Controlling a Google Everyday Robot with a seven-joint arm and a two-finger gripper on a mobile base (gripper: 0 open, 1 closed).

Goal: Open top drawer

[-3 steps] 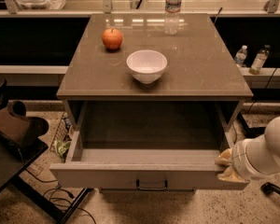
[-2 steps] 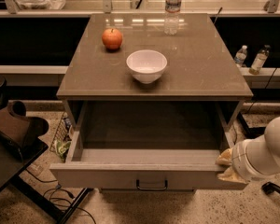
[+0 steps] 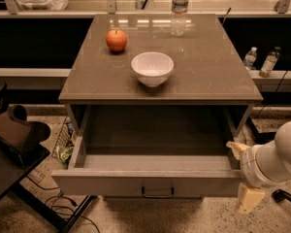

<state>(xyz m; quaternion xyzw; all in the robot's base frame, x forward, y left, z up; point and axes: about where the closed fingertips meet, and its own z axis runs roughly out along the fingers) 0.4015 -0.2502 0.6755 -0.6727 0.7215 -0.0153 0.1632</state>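
The top drawer (image 3: 150, 183) of the grey-beige cabinet stands pulled far out. Its broad flat grey interior (image 3: 155, 149) is bare, and the small black bar handle (image 3: 157, 193) sits at the centre of its front. My gripper (image 3: 241, 176) is at the drawer's right front corner, on a white arm (image 3: 281, 154) that comes in from the right. One cream finger (image 3: 236, 148) lies just over the drawer's right wall and the other (image 3: 250, 199) hangs below the front panel's right end, with the two apart. The gripper is not on the handle.
On the cabinet top (image 3: 208, 76) stand a white bowl (image 3: 152, 68), a red apple (image 3: 116, 40) and a water bottle (image 3: 179, 8). A dark table with a brown object (image 3: 17, 132) is at the left. Two bottles (image 3: 262, 61) stand on a ledge at the right. Cables lie on the floor.
The drawer stays open by the same amount. My gripper stays at the right front corner; its lower finger now shows a little further below the front panel.
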